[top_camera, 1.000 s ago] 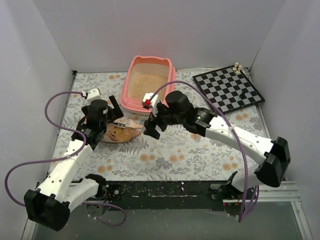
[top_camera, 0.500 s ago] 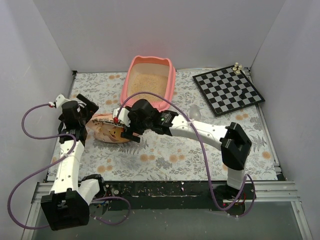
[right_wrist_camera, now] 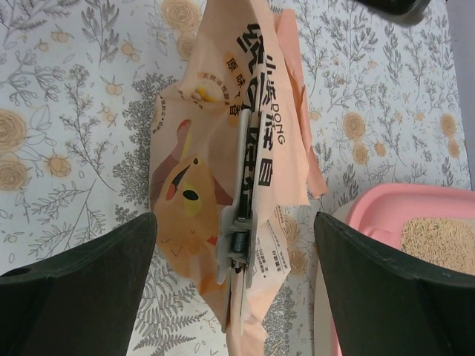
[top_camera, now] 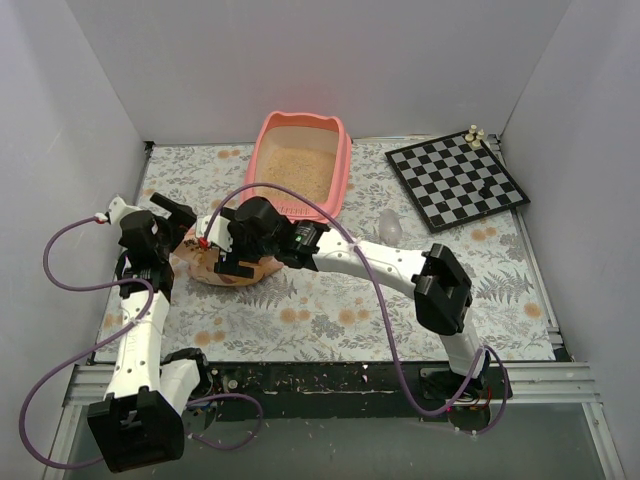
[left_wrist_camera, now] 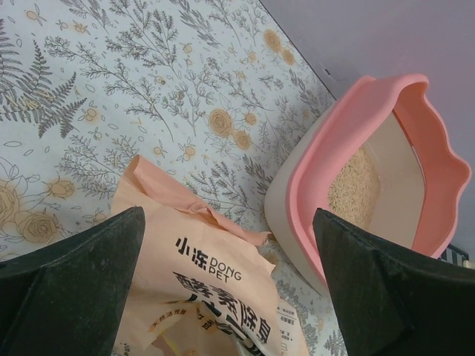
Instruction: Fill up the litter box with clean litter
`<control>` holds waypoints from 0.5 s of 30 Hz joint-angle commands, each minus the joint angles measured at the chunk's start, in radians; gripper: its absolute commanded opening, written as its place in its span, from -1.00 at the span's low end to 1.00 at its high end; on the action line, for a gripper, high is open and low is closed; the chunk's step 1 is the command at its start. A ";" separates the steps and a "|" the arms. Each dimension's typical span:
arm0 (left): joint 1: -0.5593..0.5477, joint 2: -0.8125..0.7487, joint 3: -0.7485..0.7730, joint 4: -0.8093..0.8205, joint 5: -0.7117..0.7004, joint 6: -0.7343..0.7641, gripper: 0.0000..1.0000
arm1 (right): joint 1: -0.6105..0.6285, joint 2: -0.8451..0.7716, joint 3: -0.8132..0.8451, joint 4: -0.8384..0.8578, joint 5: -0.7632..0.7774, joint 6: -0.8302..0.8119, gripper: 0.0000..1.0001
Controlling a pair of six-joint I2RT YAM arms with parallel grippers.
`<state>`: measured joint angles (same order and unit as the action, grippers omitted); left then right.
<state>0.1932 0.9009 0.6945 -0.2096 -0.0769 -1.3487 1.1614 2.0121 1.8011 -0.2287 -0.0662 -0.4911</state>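
Our left hand (left_wrist_camera: 228,215) and right hand (right_wrist_camera: 235,219) hang released at the bag (right_wrist_camera: 200,148), near the box (top_camera: 262,165) holding litter (top_camera: 298,165).

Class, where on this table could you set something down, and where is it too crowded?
Free: the far-left corner between the litter box and the left wall; the right side, nearer than the chessboard. Crowded: around the bag, with left gripper and right gripper open by it.
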 commanded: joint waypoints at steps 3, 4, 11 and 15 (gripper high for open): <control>0.017 -0.025 -0.017 0.013 0.049 -0.020 0.96 | 0.000 0.048 0.041 0.028 0.057 -0.029 0.86; 0.015 -0.025 -0.018 0.015 0.051 -0.020 0.96 | 0.000 0.047 0.034 0.034 0.062 -0.030 0.85; 0.022 -0.026 -0.023 0.022 0.068 -0.021 0.96 | -0.003 0.039 0.000 0.052 0.114 -0.037 0.74; 0.023 -0.027 -0.024 0.026 0.072 -0.023 0.96 | -0.009 0.024 -0.028 0.072 0.131 -0.026 0.37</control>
<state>0.2077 0.8928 0.6838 -0.1913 -0.0257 -1.3689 1.1587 2.0747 1.7935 -0.2096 0.0265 -0.5121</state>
